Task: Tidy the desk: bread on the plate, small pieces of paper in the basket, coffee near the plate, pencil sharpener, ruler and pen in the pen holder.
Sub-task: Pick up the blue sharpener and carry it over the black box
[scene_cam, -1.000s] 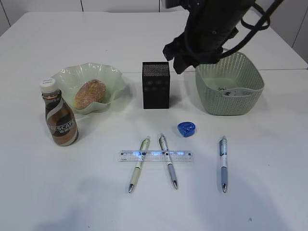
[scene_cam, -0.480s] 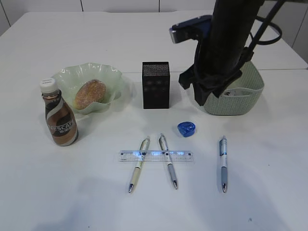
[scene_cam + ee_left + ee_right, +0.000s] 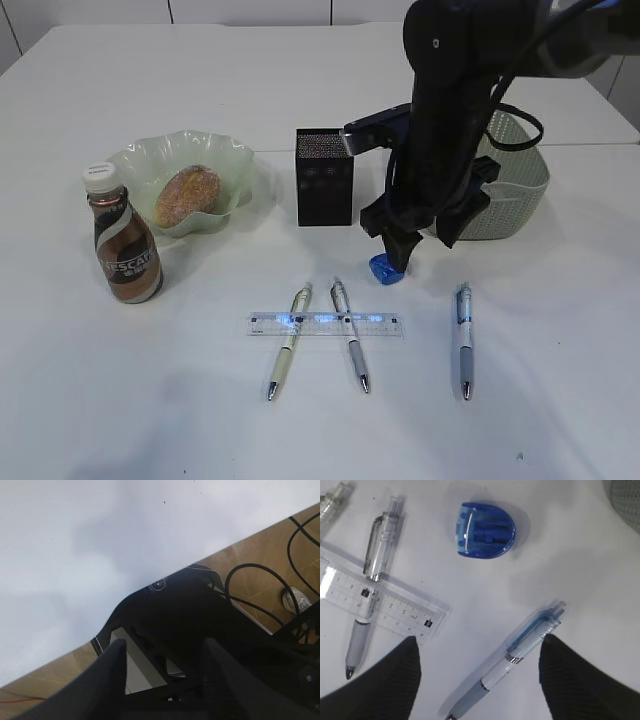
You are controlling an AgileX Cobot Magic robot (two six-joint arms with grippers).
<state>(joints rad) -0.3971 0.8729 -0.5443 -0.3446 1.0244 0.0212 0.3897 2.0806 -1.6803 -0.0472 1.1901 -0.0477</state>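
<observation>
The bread (image 3: pixel 186 195) lies in the plate (image 3: pixel 232 160), and the coffee (image 3: pixel 125 245) stands upright just left of it. The pen holder (image 3: pixel 324 178) stands mid-table, the basket (image 3: pixel 520 190) to its right. My right gripper (image 3: pixel 420 248) (image 3: pixel 479 640) hangs open and empty, low over the desk (image 3: pixel 560 400), just above the blue pencil sharpener (image 3: pixel 383 269) (image 3: pixel 485 530). One pen (image 3: pixel 463 340) (image 3: pixel 515 662) lies below its jaws. The ruler (image 3: pixel 325 324) (image 3: pixel 395 607) lies across two more pens (image 3: pixel 350 335) (image 3: pixel 288 342). The small pieces of paper are hidden. My left gripper (image 3: pixel 164 645) is open and empty.
The right arm (image 3: pixel 450 110) covers most of the basket's inside and its left wall. In the left wrist view the gripper points past the desk's edge (image 3: pixel 145 587) at a brown floor with black cables (image 3: pixel 260 580). A corner of the basket (image 3: pixel 626 500) shows in the right wrist view.
The right arm has swung from above the basket down and toward the front, to just over the pencil sharpener. Its jaws have spread wider. Nothing on the desk has moved.
</observation>
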